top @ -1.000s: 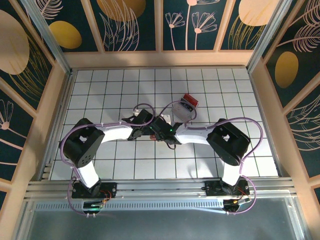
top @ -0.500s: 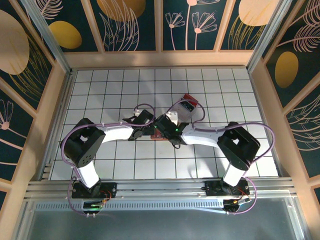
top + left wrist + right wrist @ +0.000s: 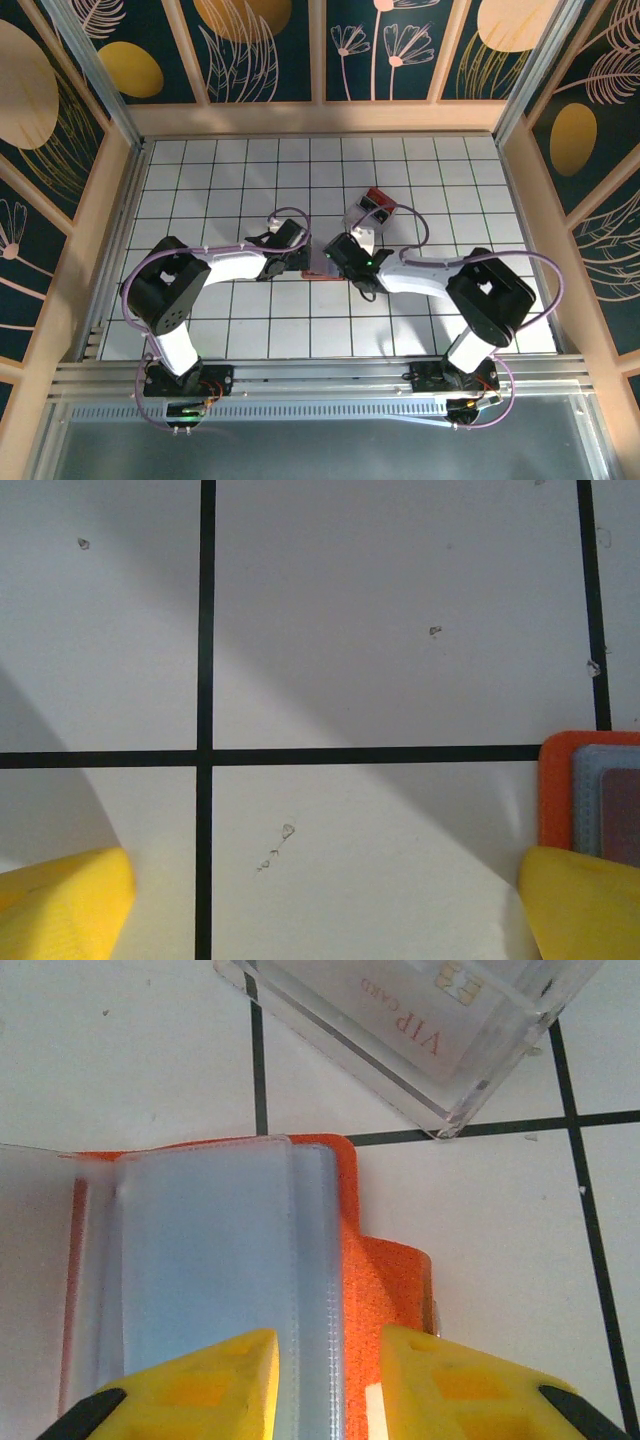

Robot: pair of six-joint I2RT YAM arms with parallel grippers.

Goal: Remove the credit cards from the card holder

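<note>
Right gripper [image 3: 328, 1385]: yellow tips a narrow gap apart, astride the seam of the clear sleeves [image 3: 200, 1250] in the opened card holder [image 3: 385, 1260]; pinching or merely straddling, cannot tell. Left gripper [image 3: 320, 910] spread wide, low over the tile, one tip at the holder's orange corner. Holder lies flat mid-table, between both arms. Judged light and floppy, sleeves slick; it would likely slide unless the orange rim is pinned while the other side draws from a sleeve mouth. Clear box [image 3: 400, 1020] just beyond. White gridded table [image 3: 200, 180]; wood-framed, leaf-patterned walls [image 3: 260, 40].

One card holder [image 3: 382, 1278], one box [image 3: 400, 1030] (clear plastic).
</note>
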